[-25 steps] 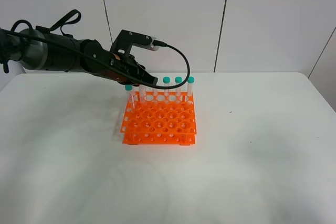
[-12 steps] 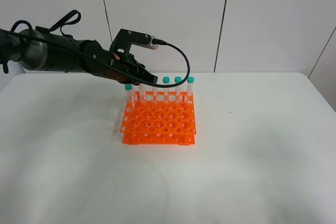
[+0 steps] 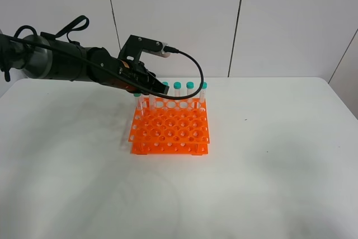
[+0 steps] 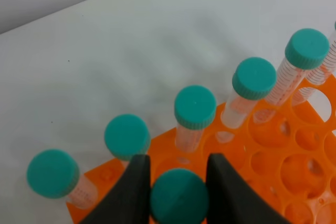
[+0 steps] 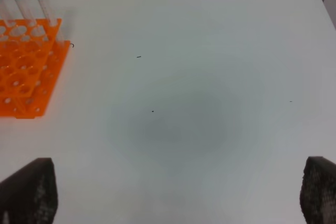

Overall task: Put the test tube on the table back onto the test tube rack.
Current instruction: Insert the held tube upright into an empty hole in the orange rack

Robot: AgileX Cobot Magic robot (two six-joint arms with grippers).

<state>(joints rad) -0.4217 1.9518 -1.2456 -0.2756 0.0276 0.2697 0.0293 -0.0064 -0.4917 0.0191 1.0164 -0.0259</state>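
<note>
My left gripper [image 3: 150,87] hangs over the back left of the orange test tube rack [image 3: 168,130]. In the left wrist view its two dark fingers [image 4: 135,192] are shut on the teal cap of a test tube [image 4: 179,198], held upright over the rack [image 4: 273,166]. Whether its tip sits in a hole is hidden. Several other teal-capped tubes [image 4: 195,107] stand in the rack's back row [image 3: 190,85]. My right gripper [image 5: 173,192] is open and empty over the white table [image 5: 184,77], with the rack [image 5: 26,72] off to one side.
The white table [image 3: 268,155] spreads wide around the rack. The left arm's black cable [image 3: 193,74] loops above the back row of tubes. A grey panelled wall [image 3: 279,20] stands behind the table.
My left gripper has shifted slightly to the right and a little lower over the rack's back left, with the tube still in it. The right gripper's earlier state is not shown.
</note>
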